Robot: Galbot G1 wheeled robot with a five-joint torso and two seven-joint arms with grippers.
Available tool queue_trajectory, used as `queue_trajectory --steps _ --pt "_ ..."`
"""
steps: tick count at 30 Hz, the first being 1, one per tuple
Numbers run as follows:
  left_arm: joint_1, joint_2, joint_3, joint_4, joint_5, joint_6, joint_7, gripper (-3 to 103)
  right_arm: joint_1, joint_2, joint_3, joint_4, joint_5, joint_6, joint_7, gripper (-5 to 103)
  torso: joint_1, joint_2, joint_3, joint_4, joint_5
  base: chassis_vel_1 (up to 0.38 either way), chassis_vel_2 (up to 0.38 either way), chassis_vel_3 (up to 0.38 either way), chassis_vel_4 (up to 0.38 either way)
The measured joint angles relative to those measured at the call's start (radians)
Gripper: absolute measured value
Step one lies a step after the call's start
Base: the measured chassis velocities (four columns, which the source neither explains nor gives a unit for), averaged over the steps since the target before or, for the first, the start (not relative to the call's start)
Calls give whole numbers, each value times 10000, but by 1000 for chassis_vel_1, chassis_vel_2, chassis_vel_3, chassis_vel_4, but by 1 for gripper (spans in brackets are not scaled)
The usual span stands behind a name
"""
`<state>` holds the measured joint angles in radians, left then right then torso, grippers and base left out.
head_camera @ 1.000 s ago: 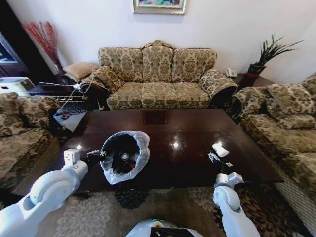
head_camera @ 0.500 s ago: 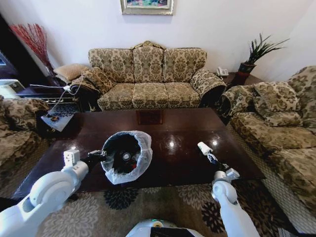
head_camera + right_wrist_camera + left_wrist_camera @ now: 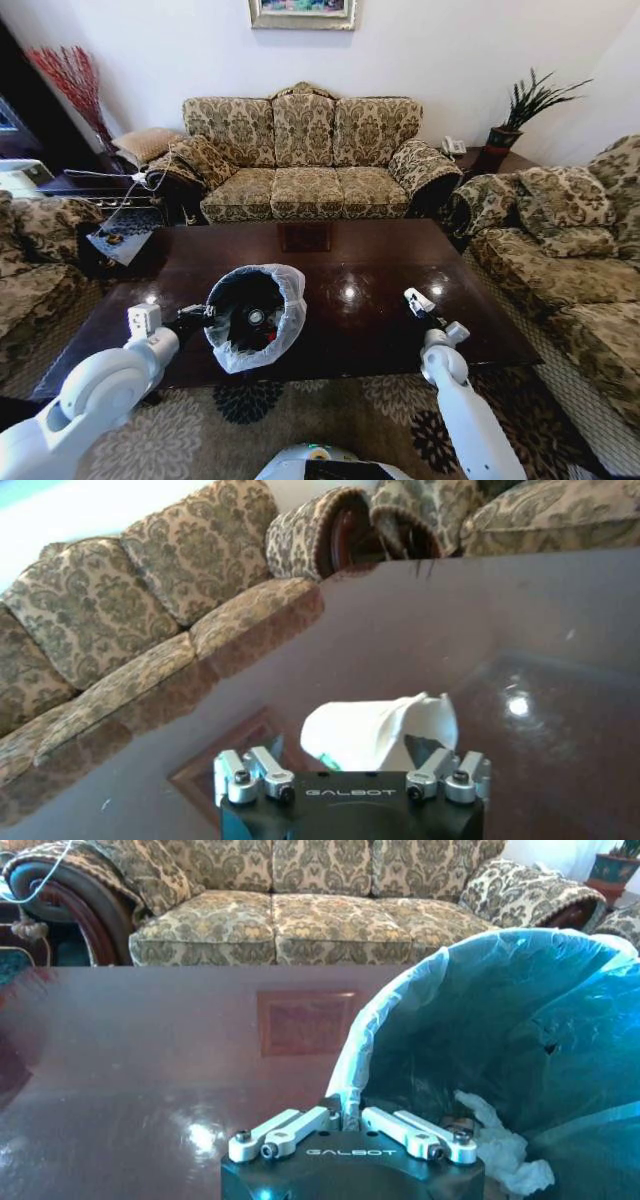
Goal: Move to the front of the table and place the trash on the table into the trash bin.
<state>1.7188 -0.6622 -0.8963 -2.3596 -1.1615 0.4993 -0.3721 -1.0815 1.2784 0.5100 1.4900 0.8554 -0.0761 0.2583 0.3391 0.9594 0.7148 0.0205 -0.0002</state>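
Gripping the trash bin by its bag-lined rim, left tool is clenched on the edge w/ bin tipped, mouth facing the robot, above the tabletop near its front-left part. Paper wads lie inside. Right tool sits over the tabletop's front-right, closing on a white packet btwn its fingers; bin well apart to its left.

Two smooth white rounded arms end in black grippers, the left gripper and right gripper marked GALBOT, with silvery screwed finger links.
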Motion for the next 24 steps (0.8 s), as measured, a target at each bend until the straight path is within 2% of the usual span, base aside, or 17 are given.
queue_trajectory --steps 2,5,6,9,10,13,16,18,20,21,24 --pt "2 -5 -2 -4 4 -11 1 0 22 5 -26 -12 24 -17 -30 78 0 0 0 -1 2 0 0 0 0" --pt "-1 -7 -3 -13 6 -27 6 0 80 21 -78 -12 107 -81 -55 61 0 0 0 -3 3 0 0 0 0" --pt "-1 -7 -3 -13 6 -27 6 0 80 21 -78 -12 107 -81 -55 61 0 0 0 -3 3 0 0 0 0" --pt "-2 0 -3 -13 23 -29 6 0 72 4 -72 75 116 -120 -52 45 0 0 0 -2 2 0 0 0 0" --pt "-2 0 -3 -13 23 -29 6 0 72 4 -72 75 116 -120 -52 45 0 0 0 -2 2 0 0 0 0" --pt "-2 43 4 -13 34 -34 8 0 -6 -62 -36 239 91 -126 -99 28 0 0 0 -3 2 0 0 0 0" --pt "-3 49 8 -13 34 -40 9 0 -14 -79 -25 240 74 -124 -139 24 0 0 0 -3 2 0 0 0 0" --pt "0 66 12 -13 34 -48 13 0 -22 -109 -10 218 49 -87 -176 13 0 0 0 -3 2 0 0 0 0" --pt "5 74 12 -13 34 -50 13 0 -29 -111 -5 220 49 -81 -186 13 0 0 0 -2 1 0 0 0 0" --pt "23 108 4 -14 33 -56 16 0 -72 -108 26 270 52 -38 -320 3 0 0 0 -2 2 0 0 0 0" --pt "36 155 -20 -13 32 -58 17 0 -123 -98 71 338 -22 46 -582 1 0 0 -1 -3 2 0 0 0 0"
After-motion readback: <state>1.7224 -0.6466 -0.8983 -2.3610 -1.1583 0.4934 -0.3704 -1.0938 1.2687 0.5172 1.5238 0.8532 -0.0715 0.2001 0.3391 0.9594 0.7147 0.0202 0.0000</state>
